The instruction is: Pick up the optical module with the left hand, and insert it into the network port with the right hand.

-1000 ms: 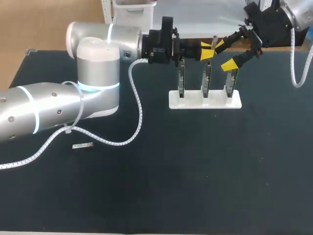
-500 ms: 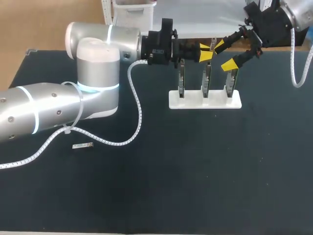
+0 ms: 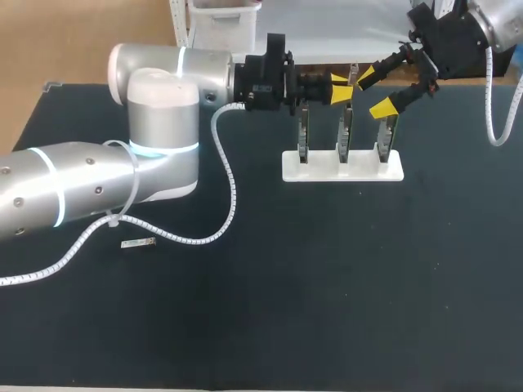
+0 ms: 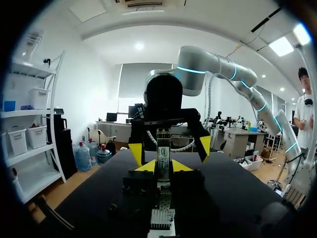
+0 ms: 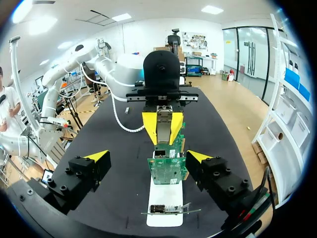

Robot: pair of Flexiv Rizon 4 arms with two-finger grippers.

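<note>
The left gripper (image 3: 341,87) is clamped on the optical module (image 3: 353,74), holding it in the air above the middle network card (image 3: 345,135) of the three standing in the white stand (image 3: 364,169). Compared with a second ago, this gripper and its module have drawn back slightly toward the left arm's side and sit a touch lower. The right gripper (image 3: 375,92) has not shifted. Its yellow fingers are spread wide with nothing between them, and it faces the module from close by. From the right wrist, the silver module (image 5: 163,123) shows pinched between the left gripper's tips, ahead of the right gripper and above a green card (image 5: 166,171). A second small module (image 3: 137,243) lies unmoved on the tabletop (image 3: 327,286), under the left arm.
</note>
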